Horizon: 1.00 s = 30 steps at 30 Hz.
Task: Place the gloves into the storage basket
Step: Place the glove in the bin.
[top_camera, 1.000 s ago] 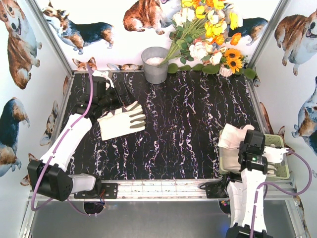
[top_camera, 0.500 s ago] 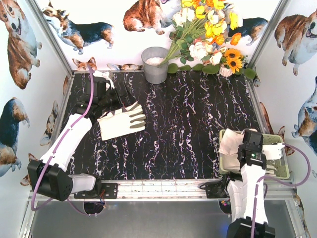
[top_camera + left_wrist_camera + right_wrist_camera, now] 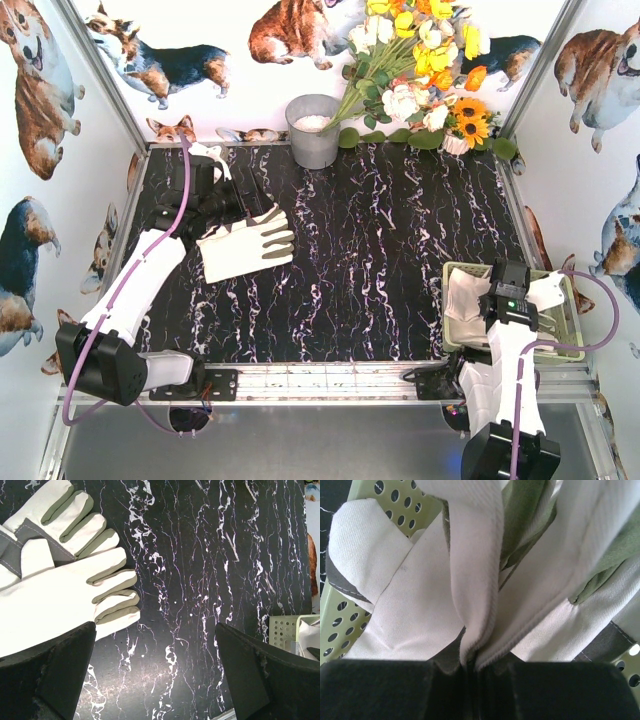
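The gloves (image 3: 245,245) lie in two places. Two of them overlap flat on the bench (image 3: 400,230) at the left, and we see another glove (image 3: 470,580) hanging into the basket (image 3: 572,350) at the near right corner. Our right end effector (image 3: 470,666) is clamped on that glove's folded fabric. Our left end effector (image 3: 155,650) hovers just beside the two flat ones, spread wide and holding nothing.
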Each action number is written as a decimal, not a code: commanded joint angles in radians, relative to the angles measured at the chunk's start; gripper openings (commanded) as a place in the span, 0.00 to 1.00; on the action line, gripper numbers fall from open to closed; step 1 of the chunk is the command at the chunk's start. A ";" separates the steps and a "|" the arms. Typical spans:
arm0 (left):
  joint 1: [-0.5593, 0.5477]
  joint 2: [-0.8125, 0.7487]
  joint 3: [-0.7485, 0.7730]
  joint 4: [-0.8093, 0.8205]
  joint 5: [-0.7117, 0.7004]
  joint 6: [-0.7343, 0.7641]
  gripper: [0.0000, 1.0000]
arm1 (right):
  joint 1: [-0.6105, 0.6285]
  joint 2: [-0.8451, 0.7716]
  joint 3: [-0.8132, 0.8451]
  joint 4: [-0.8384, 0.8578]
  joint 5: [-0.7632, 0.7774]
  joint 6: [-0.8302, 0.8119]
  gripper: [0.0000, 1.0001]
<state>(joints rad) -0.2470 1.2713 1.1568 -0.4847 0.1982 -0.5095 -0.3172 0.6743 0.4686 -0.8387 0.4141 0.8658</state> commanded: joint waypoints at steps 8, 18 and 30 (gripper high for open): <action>0.017 -0.023 0.000 0.003 -0.020 0.018 1.00 | -0.006 0.095 0.111 -0.103 0.045 -0.009 0.00; 0.017 -0.023 -0.013 0.016 -0.023 0.009 1.00 | -0.007 0.201 0.200 -0.181 0.076 -0.044 0.00; 0.018 -0.011 -0.003 0.010 -0.025 0.024 1.00 | -0.009 0.249 0.283 -0.279 0.102 -0.014 0.00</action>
<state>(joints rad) -0.2440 1.2640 1.1507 -0.4835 0.1780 -0.5068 -0.3172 0.9211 0.6918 -1.0695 0.4557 0.8402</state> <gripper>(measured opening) 0.995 0.077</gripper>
